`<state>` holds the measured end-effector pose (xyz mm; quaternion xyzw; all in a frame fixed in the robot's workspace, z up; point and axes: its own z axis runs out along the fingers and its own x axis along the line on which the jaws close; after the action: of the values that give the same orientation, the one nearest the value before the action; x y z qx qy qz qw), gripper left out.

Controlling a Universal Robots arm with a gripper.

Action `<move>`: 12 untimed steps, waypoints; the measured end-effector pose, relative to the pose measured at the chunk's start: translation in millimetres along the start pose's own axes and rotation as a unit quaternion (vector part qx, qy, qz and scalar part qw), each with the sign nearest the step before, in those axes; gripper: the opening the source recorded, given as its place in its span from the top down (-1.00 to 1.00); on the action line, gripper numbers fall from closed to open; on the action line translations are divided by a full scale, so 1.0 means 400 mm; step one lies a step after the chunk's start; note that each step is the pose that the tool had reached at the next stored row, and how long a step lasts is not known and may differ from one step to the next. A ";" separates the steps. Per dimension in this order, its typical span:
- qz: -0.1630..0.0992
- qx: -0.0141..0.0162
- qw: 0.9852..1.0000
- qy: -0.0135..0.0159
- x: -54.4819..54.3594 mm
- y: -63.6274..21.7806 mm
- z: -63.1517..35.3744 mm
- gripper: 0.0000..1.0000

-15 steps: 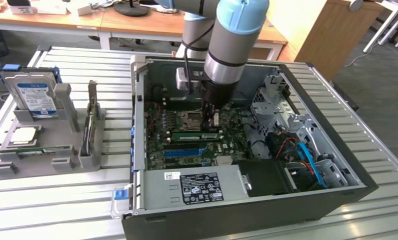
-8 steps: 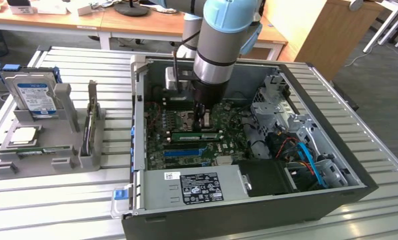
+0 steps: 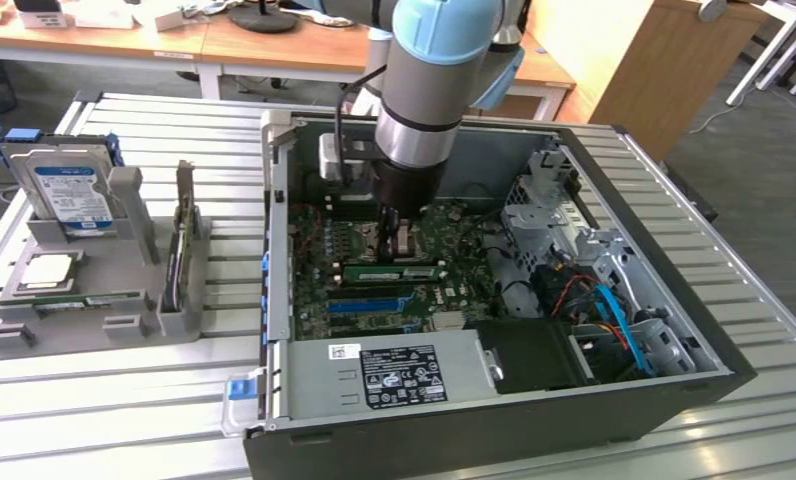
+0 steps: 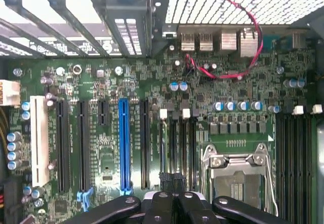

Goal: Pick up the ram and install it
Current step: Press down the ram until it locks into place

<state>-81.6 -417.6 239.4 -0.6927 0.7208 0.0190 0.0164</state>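
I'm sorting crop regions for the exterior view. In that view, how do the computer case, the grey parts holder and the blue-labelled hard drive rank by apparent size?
Largest to smallest, as they appear:
1. computer case, by far the largest.
2. grey parts holder on the exterior view's left.
3. blue-labelled hard drive, standing upright in that holder.
None look alike.

My arm comes down almost vertically from above, wrist pointing straight down. I have the gripper low, its black fingers pressed together, jaws fully closed, the linkage bars splayed to either side.
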 end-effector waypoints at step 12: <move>0.000 0.000 1.000 0.000 0.001 0.021 0.000 0.79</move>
<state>-90.0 -417.5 239.4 -0.6928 0.7207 0.0191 0.0162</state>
